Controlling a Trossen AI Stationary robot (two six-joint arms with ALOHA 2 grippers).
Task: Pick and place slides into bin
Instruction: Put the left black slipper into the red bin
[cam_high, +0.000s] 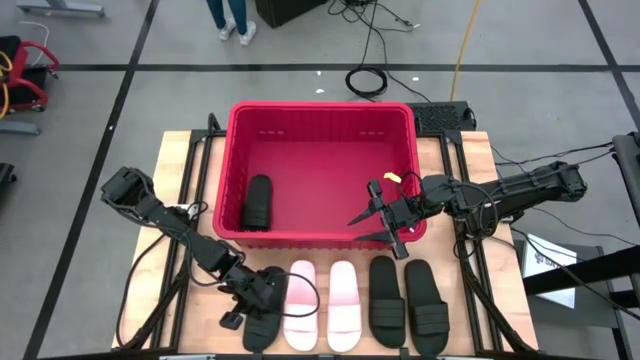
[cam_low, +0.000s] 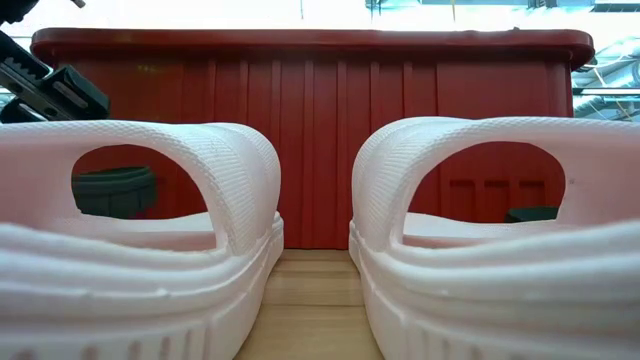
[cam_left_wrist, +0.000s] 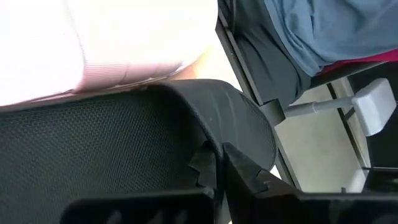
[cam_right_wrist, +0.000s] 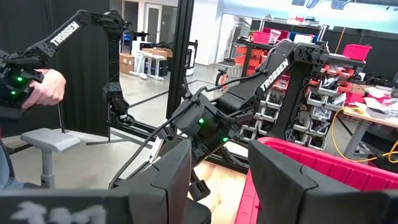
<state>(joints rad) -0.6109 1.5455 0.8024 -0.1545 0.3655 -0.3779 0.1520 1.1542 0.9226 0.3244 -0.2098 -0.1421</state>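
The red bin (cam_high: 322, 118) stands at the table's far middle, with one black slide (cam_high: 258, 203) lying on its floor at the left. Five slides lie in a row along the near edge: a black one (cam_high: 262, 325), two white/pink ones (cam_high: 300, 305) (cam_high: 343, 305), and two black ones (cam_high: 385, 300) (cam_high: 427, 310). My left gripper (cam_high: 252, 292) is down on the leftmost black slide (cam_left_wrist: 112, 149) and shut on it. My right gripper (cam_high: 372, 212) is open and empty above the bin's near right corner. My left gripper pinches the edge of the black slide's wide strap (cam_left_wrist: 217, 146) between its two fingers (cam_left_wrist: 249, 180). It comes slanting down from the table's left. How far the strap reaches between the fingers is hidden. In the high view the slide lies on the table at the near edge.
In the low view the two white slides (cam_low: 140, 230) (cam_low: 500, 230) fill the front, with the bin's near wall (cam_low: 310, 150) behind them. A person's hand (cam_right_wrist: 46, 87) holds a controller beyond the table. Cables lie on the floor behind the bin.
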